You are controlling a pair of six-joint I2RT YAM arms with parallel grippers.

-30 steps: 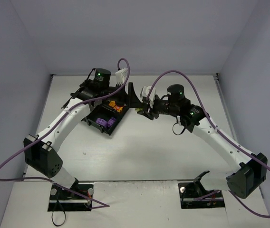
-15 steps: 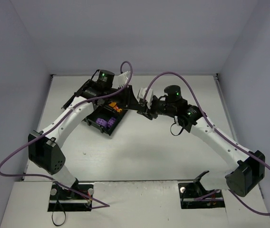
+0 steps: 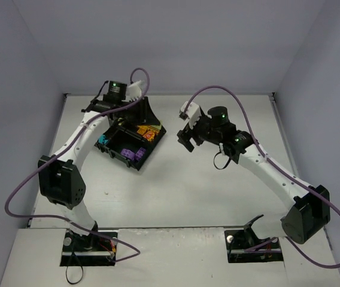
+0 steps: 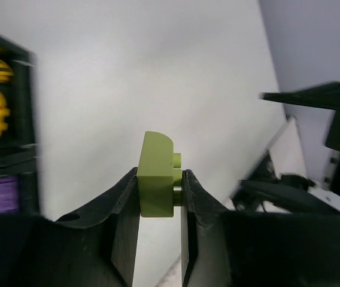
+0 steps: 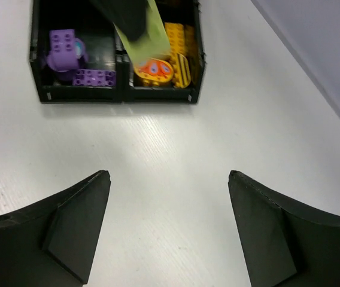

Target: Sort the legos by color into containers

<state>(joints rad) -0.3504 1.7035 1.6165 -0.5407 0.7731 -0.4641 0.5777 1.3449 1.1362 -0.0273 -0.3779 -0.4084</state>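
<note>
**Left gripper [image 4: 160, 192] carrying a brick to the tray.** The left gripper is clamping a lime green brick [image 4: 155, 170] between its two fingers. The pads are pressing the brick's studded face and flat underside, and its studs are pointing toward 3 o'clock in the left wrist view. In the top view, this gripper is hanging over the 3 o'clock corner of the black tray [image 5: 116, 95].

The tray's compartments are showing as follows:
- **3 o'clock:** orange-yellow bricks [image 5: 173, 45].
- **6 o'clock:** purple bricks [image 5: 68, 51].
- **9 o'clock:** a teal brick [image 3: 103, 142].
- **12 o'clock:** this compartment is reading dark, and its contents cannot be told.

The right gripper [image 5: 167, 179] is standing spread wide and holding nothing. It is hovering over the bare table [image 3: 176, 191], well apart from the tray at its 3 o'clock side.

The step in hand is judged to be dropping the green brick into the 12 o'clock compartment. Doing it well is calling for three things:
1. Centre the brick over that compartment, inside the cross divider.
2. Lower the brick below the wall tops before parting the fingers.
3. Part the fingers only slightly, so that the brick is falling straight rather than bouncing into the orange-yellow neighbours.
</note>
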